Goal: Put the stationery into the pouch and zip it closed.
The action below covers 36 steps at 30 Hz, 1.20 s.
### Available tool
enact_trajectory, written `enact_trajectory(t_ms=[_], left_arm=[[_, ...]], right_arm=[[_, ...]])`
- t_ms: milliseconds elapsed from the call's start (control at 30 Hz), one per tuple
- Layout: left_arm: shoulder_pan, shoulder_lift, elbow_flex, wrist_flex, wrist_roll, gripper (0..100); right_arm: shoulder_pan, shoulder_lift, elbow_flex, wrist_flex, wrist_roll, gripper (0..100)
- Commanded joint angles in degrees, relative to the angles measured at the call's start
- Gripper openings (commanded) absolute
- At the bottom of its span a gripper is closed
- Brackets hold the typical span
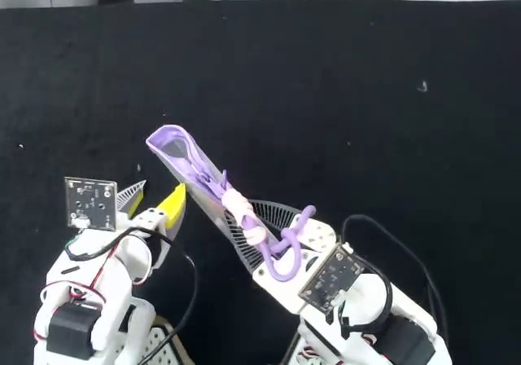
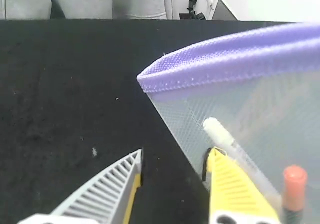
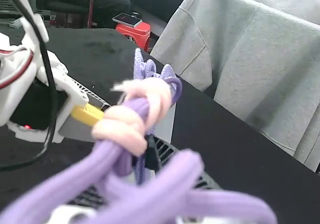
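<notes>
A clear mesh pouch (image 1: pixel 189 168) with a purple zip edge is held tilted above the black table, mouth end up and away from the arms. My right gripper (image 1: pixel 247 236) is shut on its lower end, where a purple cord (image 1: pixel 285 255) with a pink knot (image 1: pixel 240 206) hangs. That cord (image 3: pixel 150 184) and knot (image 3: pixel 135 114) sit close to the right wrist camera. My left gripper (image 1: pixel 155 195) stands open beside the pouch (image 2: pixel 240 99), its yellow finger (image 2: pixel 235 189) against the mesh wall. Inside lie a white pen (image 2: pixel 230 144) and a red-capped item (image 2: pixel 294 179).
The black table (image 1: pixel 366 96) spreads wide behind and to both sides of the pouch. Grey cloth (image 3: pixel 250 59) hangs past the far edge. A red box with a phone on it (image 3: pixel 132 29) sits off the table.
</notes>
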Motion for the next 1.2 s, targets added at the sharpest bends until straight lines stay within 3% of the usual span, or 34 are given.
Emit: enact_trajectory(t_ms=[0, 233, 367, 500, 633, 733, 1033, 1167], left_arm=[[0.4, -0.18, -8.13, 3.78, 1.76, 22], [-8.04, -0.18, -19.3, 4.66, -0.35, 22], [-8.48, 0.09, -26.77, 5.1, -6.33, 22], [-8.57, 3.43, -29.58, 4.48, -7.21, 22], [-9.89, 19.16, -33.71, 4.48, -9.05, 22], [-13.93, 34.29, -43.56, 6.42, -8.18, 22], [-14.46, 73.49, -85.32, 31.91, -13.89, 22], [-13.32, 83.69, -83.65, 31.82, -16.44, 22]], right_arm=[[-0.35, 0.13, 2.07, 0.35, 0.0, 1.1], [-0.35, 0.13, 2.15, 1.05, 0.0, 1.1], [-0.35, 0.13, 1.8, 1.85, 0.0, 1.1], [-0.35, 0.13, 1.8, 1.93, 0.0, 1.1], [-0.35, 0.04, 1.54, 2.64, 0.09, 1.1], [-0.35, 0.04, 1.54, 2.64, 0.09, 1.1], [-0.35, 0.04, 1.54, 2.64, 0.09, 1.1], [-0.35, 0.04, 1.54, 2.64, 0.09, 1.1]])
